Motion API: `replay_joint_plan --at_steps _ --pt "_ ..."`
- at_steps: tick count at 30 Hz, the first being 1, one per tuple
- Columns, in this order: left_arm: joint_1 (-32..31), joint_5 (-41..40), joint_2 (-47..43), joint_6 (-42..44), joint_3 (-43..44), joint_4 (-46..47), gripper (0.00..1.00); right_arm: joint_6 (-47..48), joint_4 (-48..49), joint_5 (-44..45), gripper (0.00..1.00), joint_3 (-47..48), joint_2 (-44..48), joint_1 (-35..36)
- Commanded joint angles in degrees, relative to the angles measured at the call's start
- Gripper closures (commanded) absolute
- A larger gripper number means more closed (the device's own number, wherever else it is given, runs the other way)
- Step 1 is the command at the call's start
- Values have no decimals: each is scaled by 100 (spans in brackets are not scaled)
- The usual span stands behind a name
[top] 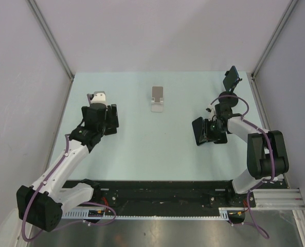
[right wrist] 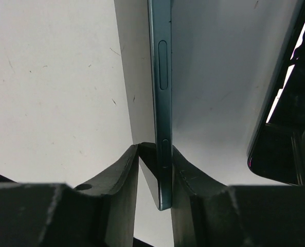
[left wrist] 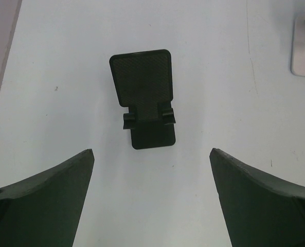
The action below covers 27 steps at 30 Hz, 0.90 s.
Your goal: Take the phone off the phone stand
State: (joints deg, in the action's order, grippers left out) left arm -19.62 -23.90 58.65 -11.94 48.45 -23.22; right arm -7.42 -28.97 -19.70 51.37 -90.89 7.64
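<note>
Toward the right edge of the pale green table (top: 142,159), the slim dark phone with a teal rim (right wrist: 160,77) sits edge-on between the black fingers of the right gripper (right wrist: 156,154). They flank it closely; whether they pinch it I cannot tell. The silver metal phone stand (top: 158,99) stands well apart, near the far edge's middle. Near the left edge, the left gripper (left wrist: 151,151) hangs wide open above a black plastic folding stand (left wrist: 144,98).

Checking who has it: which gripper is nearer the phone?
Right. The right gripper closely flanks the phone's edge; the left gripper hangs open by a black stand, well away.
</note>
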Motion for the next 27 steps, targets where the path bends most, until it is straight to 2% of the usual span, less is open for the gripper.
replay_joint_plan --at_steps 1,5,9,17,24,27 --pt "46 -106 85 61 -2 151 0 127 -12 388 68 57 -104 -43" --pt "46 -62 111 43 7 160 0 127 -21 467 60 57 -78 -43" --pt "46 -36 120 43 7 160 0 83 -38 660 56 66 -8 -34" --pt "46 70 129 8 7 160 0 -14 14 1275 39 66 317 115" --pt "54 114 138 -36 -2 169 0 -224 23 2110 27 276 792 641" --pt "54 122 138 -36 -2 160 0 -330 146 2032 19 382 854 1054"
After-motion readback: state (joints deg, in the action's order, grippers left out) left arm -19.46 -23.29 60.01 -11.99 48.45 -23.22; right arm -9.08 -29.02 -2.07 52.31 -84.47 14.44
